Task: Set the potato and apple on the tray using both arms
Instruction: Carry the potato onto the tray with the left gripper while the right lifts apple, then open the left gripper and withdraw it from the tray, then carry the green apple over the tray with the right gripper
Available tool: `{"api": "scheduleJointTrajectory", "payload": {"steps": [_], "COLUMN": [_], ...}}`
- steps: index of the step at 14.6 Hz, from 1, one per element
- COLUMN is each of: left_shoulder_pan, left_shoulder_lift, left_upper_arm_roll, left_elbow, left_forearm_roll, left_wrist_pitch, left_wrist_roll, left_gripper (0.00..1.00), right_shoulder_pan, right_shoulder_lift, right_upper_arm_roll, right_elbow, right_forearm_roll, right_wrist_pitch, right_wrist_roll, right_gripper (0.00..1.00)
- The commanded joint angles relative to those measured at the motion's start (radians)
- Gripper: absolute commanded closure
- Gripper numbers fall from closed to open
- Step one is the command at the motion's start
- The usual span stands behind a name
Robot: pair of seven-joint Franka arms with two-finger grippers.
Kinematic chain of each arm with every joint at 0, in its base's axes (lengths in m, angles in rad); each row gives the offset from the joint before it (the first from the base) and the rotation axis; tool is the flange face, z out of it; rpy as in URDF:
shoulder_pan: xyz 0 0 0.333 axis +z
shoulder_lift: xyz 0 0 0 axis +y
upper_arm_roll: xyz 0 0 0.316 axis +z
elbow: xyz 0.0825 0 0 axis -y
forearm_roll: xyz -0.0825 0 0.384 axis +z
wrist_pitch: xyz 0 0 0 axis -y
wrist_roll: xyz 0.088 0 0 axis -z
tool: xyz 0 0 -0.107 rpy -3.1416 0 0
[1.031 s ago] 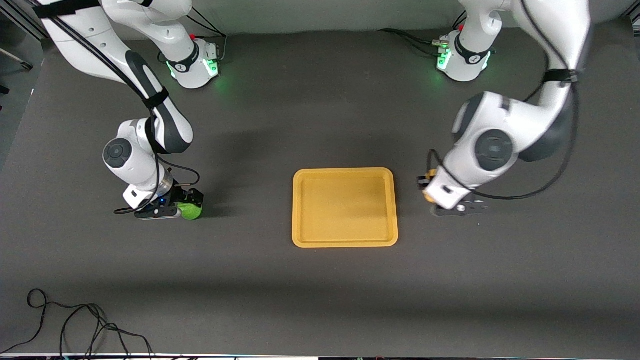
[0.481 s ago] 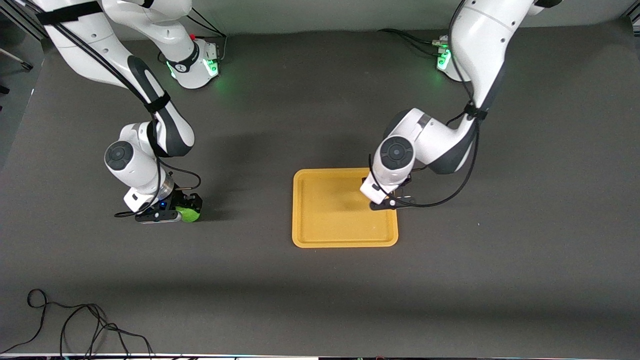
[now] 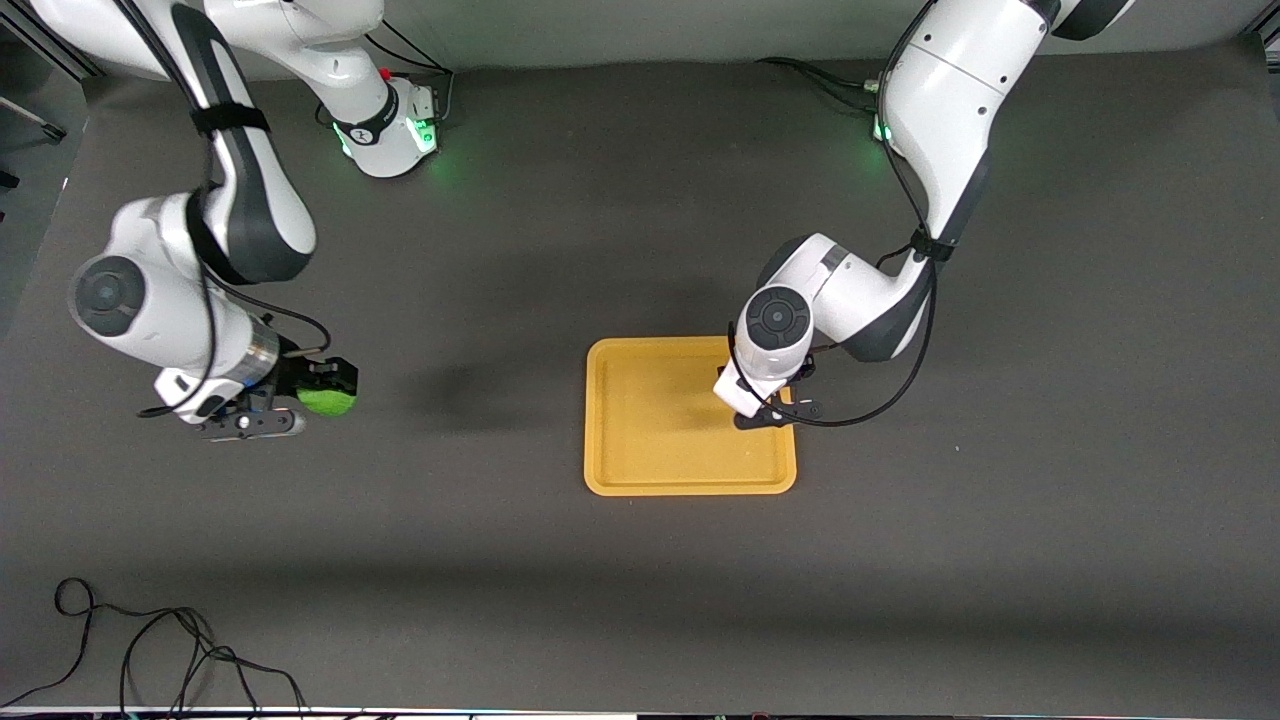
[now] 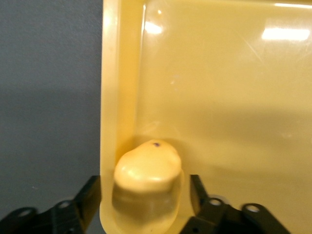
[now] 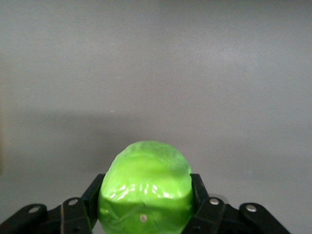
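The orange-yellow tray point(image 3: 650, 440) lies mid-table. My left gripper point(image 3: 770, 408) is low over the tray's corner toward the left arm's end. In the left wrist view the tan potato point(image 4: 146, 168) rests in that corner of the tray point(image 4: 219, 97). It sits between the fingers of my left gripper point(image 4: 145, 197), with a slim gap on each side. The hand hides the potato in the front view. My right gripper point(image 3: 322, 392) is shut on the green apple point(image 3: 328, 401) and holds it in the air over bare table at the right arm's end. The apple point(image 5: 145, 190) fills the jaws of my right gripper point(image 5: 145, 207).
A black cable point(image 3: 150, 650) lies coiled at the table's near edge toward the right arm's end. Dark table mat point(image 3: 470, 400) stretches between the apple and the tray.
My left gripper carried the potato from the table onto the tray's corner and lowered. My right gripper lifted the apple off the table and drew toward the right arm's end.
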Motion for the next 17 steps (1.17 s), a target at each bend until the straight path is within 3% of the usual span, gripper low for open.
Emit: {"api": "scheduleJointTrajectory", "payload": {"steps": [1, 7, 11, 14, 16, 17], "left_shoulder_pan": [0.021, 0.239, 0.392, 0.519, 0.566, 0.575], "left_shoulder_lift": [-0.098, -0.408, -0.560, -0.643, -0.659, -0.660], "left_upper_arm_roll": [0.012, 0.006, 0.009, 0.012, 0.013, 0.013], "left_elbow": [-0.003, -0.035, -0.044, -0.047, -0.050, -0.050], "left_forearm_roll": [0.016, -0.082, -0.142, -0.168, -0.185, -0.185], "left_wrist_pitch": [-0.093, -0.317, -0.422, -0.486, -0.483, -0.474], "left_wrist_roll": [0.000, 0.368, 0.572, 0.744, 0.777, 0.778], "left_gripper": [0.00, 0.00, 0.00, 0.00, 0.00, 0.00], "right_shoulder_pan": [0.005, 0.005, 0.023, 0.085, 0.111, 0.114], "right_shoulder_lift": [0.036, 0.087, 0.277, 0.384, 0.443, 0.479], "right_upper_arm_roll": [0.040, 0.252, 0.379, 0.399, 0.436, 0.482], "right_elbow": [0.106, 0.125, 0.304, 0.378, 0.381, 0.381], "right_forearm_roll": [0.017, 0.020, 0.005, -0.010, -0.107, -0.203], "right_wrist_pitch": [-0.084, -0.004, 0.051, 0.164, 0.227, 0.255], "right_wrist_roll": [0.023, 0.248, 0.512, 0.682, 0.800, 0.901], "right_gripper": [0.50, 0.50, 0.50, 0.50, 0.50, 0.50]}}
